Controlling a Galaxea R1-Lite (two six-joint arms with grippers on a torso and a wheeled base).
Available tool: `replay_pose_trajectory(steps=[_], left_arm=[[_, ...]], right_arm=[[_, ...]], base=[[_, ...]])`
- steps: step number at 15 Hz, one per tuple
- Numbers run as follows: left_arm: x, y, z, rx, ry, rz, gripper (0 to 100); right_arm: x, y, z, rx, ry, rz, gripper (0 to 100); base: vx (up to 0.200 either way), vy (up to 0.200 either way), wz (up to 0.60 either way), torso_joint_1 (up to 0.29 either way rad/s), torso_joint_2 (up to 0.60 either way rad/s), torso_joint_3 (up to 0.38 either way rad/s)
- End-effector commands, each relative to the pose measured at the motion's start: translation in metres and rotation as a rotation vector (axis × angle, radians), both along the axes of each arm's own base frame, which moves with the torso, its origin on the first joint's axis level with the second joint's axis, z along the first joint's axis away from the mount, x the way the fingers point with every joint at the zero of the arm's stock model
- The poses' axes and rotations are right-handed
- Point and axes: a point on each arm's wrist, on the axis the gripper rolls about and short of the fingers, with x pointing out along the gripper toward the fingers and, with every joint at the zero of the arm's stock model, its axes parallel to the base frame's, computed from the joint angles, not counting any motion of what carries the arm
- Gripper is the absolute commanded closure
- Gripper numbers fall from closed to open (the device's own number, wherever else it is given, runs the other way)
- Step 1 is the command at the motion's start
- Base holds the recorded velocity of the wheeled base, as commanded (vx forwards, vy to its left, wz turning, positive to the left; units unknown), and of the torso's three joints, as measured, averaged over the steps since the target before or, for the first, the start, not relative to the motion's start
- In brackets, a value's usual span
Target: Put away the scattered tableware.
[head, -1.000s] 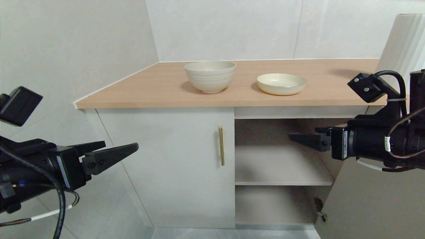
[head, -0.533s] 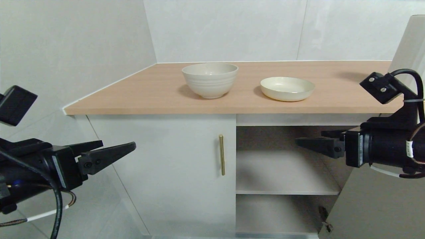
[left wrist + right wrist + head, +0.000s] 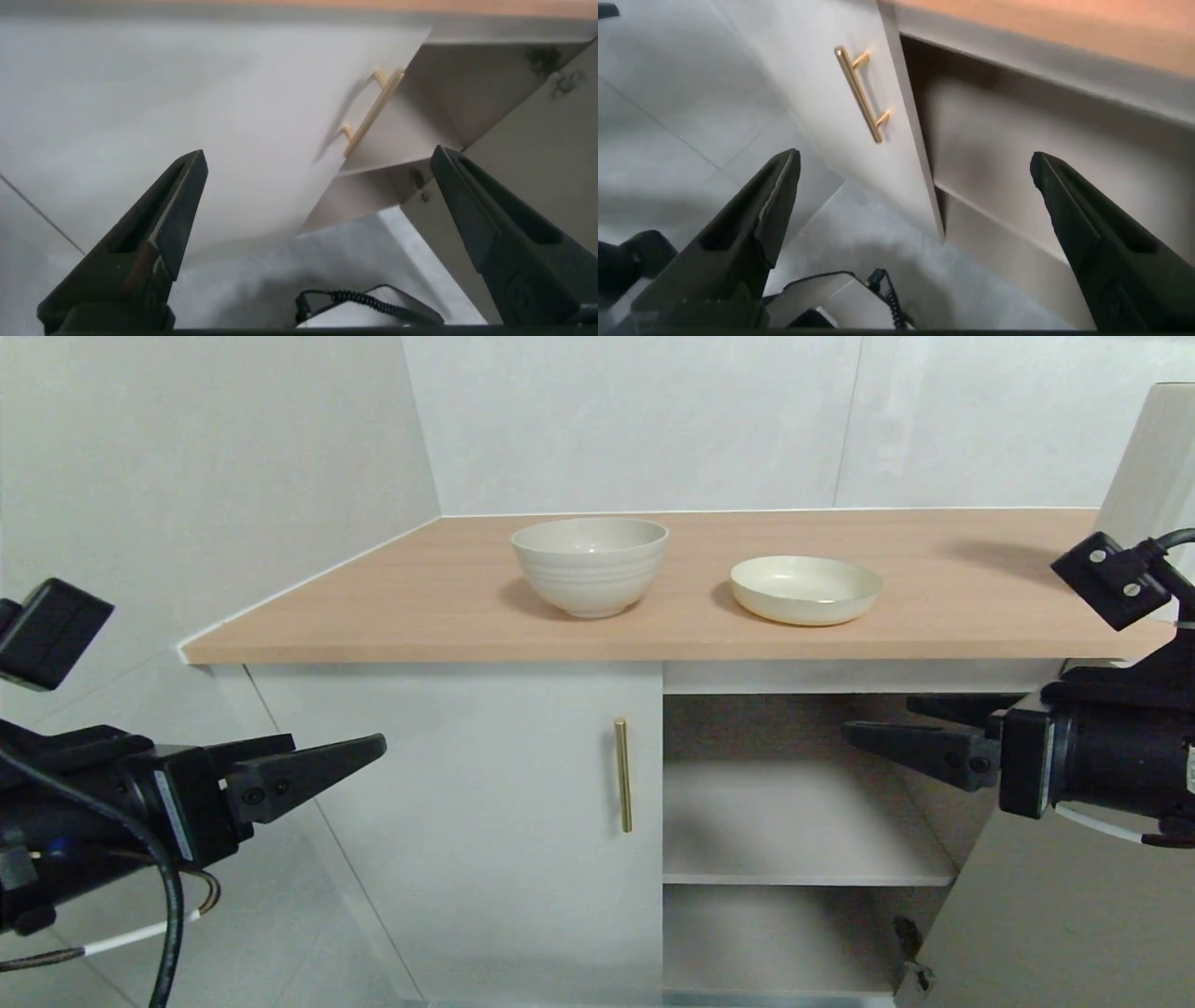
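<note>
Bowl (image 3: pixel 589 565), plate (image 3: pixel 806 588) unmoved; right claw (image 3: pixel 878 717) back.

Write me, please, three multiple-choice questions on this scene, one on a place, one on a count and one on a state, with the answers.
1. Where does the bowl stand?
A. On the countertop, to the left of the shallow dish
B. On the floor
C. Stacked inside the dish

2. How many pieces of tableware are on the countertop?
A. One
B. Two
C. Four

3. What state is the cabinet in?
A. Both sides shut
B. The left door shut, the right side open
C. Both sides open

Answers:
1 A: the bowl and the dish sit apart on the wooden top, the bowl on the left.
2 B: the bowl and the dish are the two pieces there.
3 B: the door with the gold handle is closed, while the shelves show on the right.
</note>
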Motion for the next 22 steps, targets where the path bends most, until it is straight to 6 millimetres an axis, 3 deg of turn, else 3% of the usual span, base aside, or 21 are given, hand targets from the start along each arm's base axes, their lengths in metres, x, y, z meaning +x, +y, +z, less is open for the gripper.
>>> replay_pose_trajectory(steps=[1,7,12,14,16,19,22], left_arm=[[0.002,-0.001,-0.001,0.002,0.01,-0.001,0],[0.008,-0.002,-0.005,0.006,0.031,-0.001,0],[0.024,-0.008,-0.01,-0.01,0.043,-0.002,0],[0.04,-0.017,-0.001,-0.088,0.063,0.004,0],[0.07,-0.026,0.014,-0.167,0.094,0.038,0],[0.116,-0.038,0.034,-0.18,0.187,0.123,0],[0.146,-0.058,0.035,-0.184,0.306,0.235,0]], right_arm=[[0.0,0.0,-0.001,-0.006,-0.005,0.001,0],[0.006,0.0,-0.005,-0.018,0.011,-0.012,0],[0.02,0.0,-0.013,-0.017,0.004,-0.036,0],[0.033,0.002,-0.02,-0.001,-0.026,-0.056,0],[0.056,0.008,-0.029,-0.004,-0.051,-0.093,0],[0.108,0.018,-0.018,-0.03,-0.015,-0.33,0],[0.124,0.02,-0.003,0.006,0.139,-0.439,0]], base=[[0.0,0.0,0.0,0.066,-0.29,-0.217],[0.0,0.0,0.0,0.125,-0.41,-0.285],[0.0,0.0,0.0,0.177,-0.46,-0.285],[0.0,0.0,0.0,0.203,-0.48,-0.291],[0.0,0.0,0.0,0.088,-0.22,-0.132],[0.0,0.0,0.0,0.015,-0.03,-0.015],[0.0,0.0,0.0,0.0,0.0,0.0]])
